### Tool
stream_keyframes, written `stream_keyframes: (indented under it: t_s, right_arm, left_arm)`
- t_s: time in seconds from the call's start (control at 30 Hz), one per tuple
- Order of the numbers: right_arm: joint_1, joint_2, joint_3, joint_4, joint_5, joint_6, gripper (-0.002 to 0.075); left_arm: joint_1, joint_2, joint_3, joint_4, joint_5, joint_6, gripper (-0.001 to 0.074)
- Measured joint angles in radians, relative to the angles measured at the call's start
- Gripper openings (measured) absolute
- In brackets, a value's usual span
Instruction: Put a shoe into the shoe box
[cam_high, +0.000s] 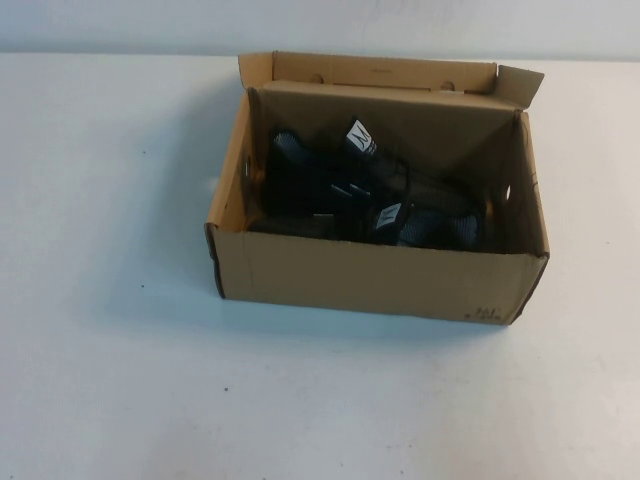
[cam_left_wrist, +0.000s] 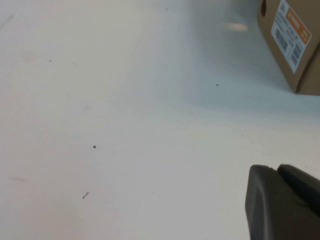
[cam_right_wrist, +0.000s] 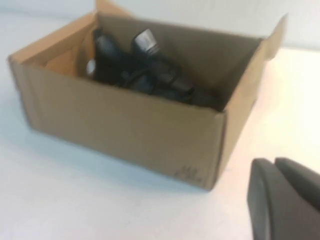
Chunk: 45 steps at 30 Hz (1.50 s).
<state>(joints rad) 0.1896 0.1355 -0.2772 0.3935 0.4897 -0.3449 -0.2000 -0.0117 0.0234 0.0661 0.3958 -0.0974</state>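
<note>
Shoes (cam_high: 370, 195) fill the shoe box (cam_high: 380, 280); left tool (cam_left_wrist: 282, 200), right tool (cam_right_wrist: 285, 197) clear, grip unclear

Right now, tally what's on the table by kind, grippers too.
Shoe box: 1, lid open
Black shoes in it: 2, one toward the robot's left, one toward its right
Grippers: 2, left gripper and right gripper, both off the box
Total: 5

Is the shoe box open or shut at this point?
Open: the shoe box has its flap lid standing up behind, with black shoes visible inside. Neither end effector is over it.
</note>
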Motion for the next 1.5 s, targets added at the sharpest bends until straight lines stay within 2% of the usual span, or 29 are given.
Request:
stream_keyframes:
  t_s: [0.13,0.27,0.43,0.6,0.87,1.17,1.37,1.5]
  right_arm:
    - [-0.110,-0.116,0.006,-0.002,0.012,0.000,-0.0016]
    - [-0.220,-0.148,0.067,-0.009,-0.066,0.000,-0.0016]
    - [-0.291,-0.150,0.207,-0.014,-0.169,0.000,-0.0016]
    - [-0.277,-0.150,0.299,-0.018,-0.180,0.000,-0.0016]
    - [-0.131,-0.150,0.303,-0.028,-0.150,0.000,-0.0016]
    - [-0.122,-0.150,0.303,-0.029,-0.146,0.018,-0.0016]
    - [-0.122,-0.150,0.303,-0.149,-0.142,0.199,-0.0016]
    - [-0.122,-0.150,0.303,-0.171,-0.142,0.226,-0.0016]
  left_arm:
    - [0.000,0.000,0.000,0.000,0.000,0.000,-0.0001]
    - [0.000,0.000,0.000,0.000,0.000,0.000,-0.0001]
    - [0.000,0.000,0.000,0.000,0.000,0.000,-0.0001]
    - [0.000,0.000,0.000,0.000,0.000,0.000,-0.0001]
    - [0.000,0.000,0.000,-0.002,0.000,0.000,-0.0001]
    - [0.000,0.000,0.000,-0.002,0.000,0.000,-0.0001]
    - [0.000,0.000,0.000,-0.002,0.000,0.000,-0.0001]
    - [0.000,0.000,0.000,-0.002,0.000,0.000,-0.0001]
